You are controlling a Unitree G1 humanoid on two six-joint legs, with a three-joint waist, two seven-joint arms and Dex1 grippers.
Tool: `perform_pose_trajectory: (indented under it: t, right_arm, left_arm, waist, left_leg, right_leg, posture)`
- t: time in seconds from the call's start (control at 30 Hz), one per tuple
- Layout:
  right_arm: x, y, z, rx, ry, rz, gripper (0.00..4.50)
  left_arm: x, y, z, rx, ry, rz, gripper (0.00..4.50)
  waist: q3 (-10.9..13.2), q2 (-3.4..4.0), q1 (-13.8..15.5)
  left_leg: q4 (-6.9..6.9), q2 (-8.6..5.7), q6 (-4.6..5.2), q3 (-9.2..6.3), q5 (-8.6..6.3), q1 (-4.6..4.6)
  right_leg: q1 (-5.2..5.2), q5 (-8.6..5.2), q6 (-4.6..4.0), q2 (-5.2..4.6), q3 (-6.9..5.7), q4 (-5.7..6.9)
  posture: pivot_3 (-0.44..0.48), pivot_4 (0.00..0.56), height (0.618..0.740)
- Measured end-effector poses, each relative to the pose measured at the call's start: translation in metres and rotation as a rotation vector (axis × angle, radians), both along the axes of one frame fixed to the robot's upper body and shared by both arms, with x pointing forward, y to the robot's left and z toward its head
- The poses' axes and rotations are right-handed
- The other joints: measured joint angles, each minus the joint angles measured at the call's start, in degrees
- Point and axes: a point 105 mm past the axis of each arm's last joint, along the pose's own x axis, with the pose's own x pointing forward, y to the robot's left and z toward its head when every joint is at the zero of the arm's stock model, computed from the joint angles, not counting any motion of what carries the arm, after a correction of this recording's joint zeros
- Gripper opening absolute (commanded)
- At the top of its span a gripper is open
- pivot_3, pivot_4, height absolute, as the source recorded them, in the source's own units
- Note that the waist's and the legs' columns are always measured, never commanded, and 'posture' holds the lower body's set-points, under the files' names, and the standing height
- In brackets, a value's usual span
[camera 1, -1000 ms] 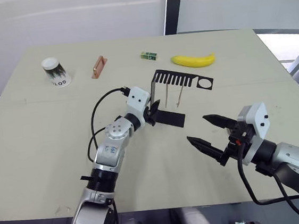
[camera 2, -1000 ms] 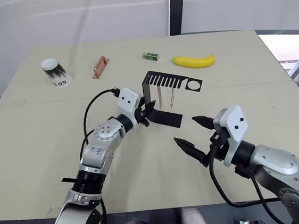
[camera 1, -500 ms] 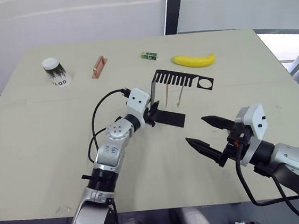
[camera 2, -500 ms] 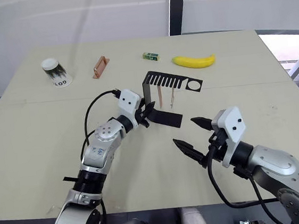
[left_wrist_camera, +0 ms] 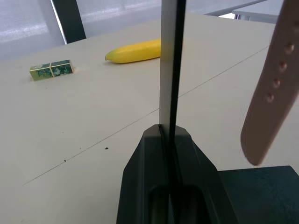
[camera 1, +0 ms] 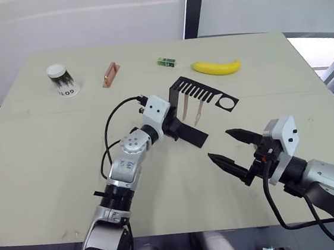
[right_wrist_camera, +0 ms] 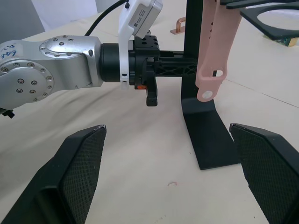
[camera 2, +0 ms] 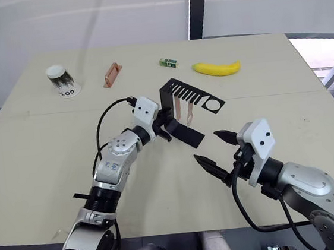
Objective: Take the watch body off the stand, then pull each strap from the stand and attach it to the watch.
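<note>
I see the black bent sheet-metal stand [camera 1: 185, 112] near the middle of the pale beige table [camera 1: 49, 143], and my left gripper [camera 2: 166, 127] is closed on its thin upright. In the left wrist view the two black fingers [left_wrist_camera: 154, 186] press the upright edge from both sides. The stand is turned at an angle, so its comb-toothed top arm with the round hole [camera 1: 228, 102] points toward the right side of the table, and its flat base [camera 1: 191, 135] lies on the table.

Two thin pink straps [camera 1: 191, 109] hang down from the comb teeth, side by side. In the right wrist view one strap [right_wrist_camera: 212, 51] hangs just in front of the upright, with a small hole at its lower end, and its tip is above the base without touching it. I cannot find the watch body in any view, so I cannot tell where it is.

My right gripper [camera 1: 228, 148] hovers low over the table, to the right of the stand and nearer to me, well apart from it. Its two black fingers [right_wrist_camera: 79, 163] are spread wide and hold nothing.

At the far side of the table lie a yellow banana [camera 1: 216, 67], a small green block [camera 1: 166, 62], a copper-coloured bar [camera 1: 110, 75] and a white paper cup with dark print [camera 1: 62, 80] standing upside down.
</note>
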Motion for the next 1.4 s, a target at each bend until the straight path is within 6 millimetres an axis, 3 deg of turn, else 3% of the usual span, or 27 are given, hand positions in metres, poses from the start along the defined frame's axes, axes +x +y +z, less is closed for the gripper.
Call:
perform_pose_trajectory:
  t: [0.27,0.63,1.03,1.13,1.27,1.4]
  right_arm:
    - [0.004,0.007,0.008,-0.018,-0.048,-0.038,4.5]
    - [0.049,0.018,0.019,0.073,-0.073,-0.447,4.5]
    - [0.085,0.028,0.018,0.073,-0.066,-0.604,4.5]
    - [0.091,0.025,0.018,0.068,-0.071,-0.634,3.65]
    - [0.096,0.027,0.015,0.073,-0.061,-0.642,1.73]
    - [0.098,0.031,0.014,0.079,-0.06,-0.633,1.73]
  left_arm:
    - [-0.003,-0.003,-0.003,-0.032,-0.007,0.062,0.03]
    - [-0.001,-0.015,-0.005,-0.122,0.025,0.177,0.03]
    - [-0.002,-0.02,-0.004,-0.107,0.018,0.179,0.03]
    - [-0.002,-0.02,-0.004,-0.105,0.017,0.18,0.0]
    - [-0.002,-0.02,-0.004,-0.104,0.016,0.181,0.0]
    - [-0.002,-0.02,-0.004,-0.103,0.016,0.18,0.0]
  waist:
    - [0.0,0.0,-0.05]
    - [-0.01,0.01,-0.08]
    - [-0.01,0.02,-0.1]
    - [-0.01,0.02,-0.12]
    - [-0.01,0.02,-0.13]
    - [-0.01,0.02,-0.15]
  left_leg:
    - [0.01,0.0,0.0,-0.01,0.0,0.0]
    - [0.1,0.02,0.0,0.02,0.0,-0.1]
    - [0.11,0.02,0.03,0.03,-0.02,-0.13]
    - [0.11,0.02,0.03,0.02,-0.02,-0.13]
    - [0.11,0.02,0.03,0.03,-0.02,-0.12]
    - [0.11,0.03,0.03,0.02,-0.02,-0.13]
  right_leg:
    - [0.0,0.0,0.0,-0.01,0.01,0.0]
    - [-0.1,0.0,0.0,-0.02,0.01,0.04]
    - [-0.12,0.0,-0.01,-0.03,-0.04,0.04]
    - [-0.12,0.0,-0.01,-0.02,-0.04,0.04]
    - [-0.12,0.0,-0.01,-0.02,-0.04,0.04]
    - [-0.12,0.0,-0.01,-0.02,-0.04,0.04]
  posture:
    - [0.0,0.15,0.74]
    - [0.0,0.15,0.74]
    - [0.0,0.15,0.74]
    - [0.0,0.15,0.74]
    - [0.0,0.15,0.74]
    - [0.0,0.15,0.74]
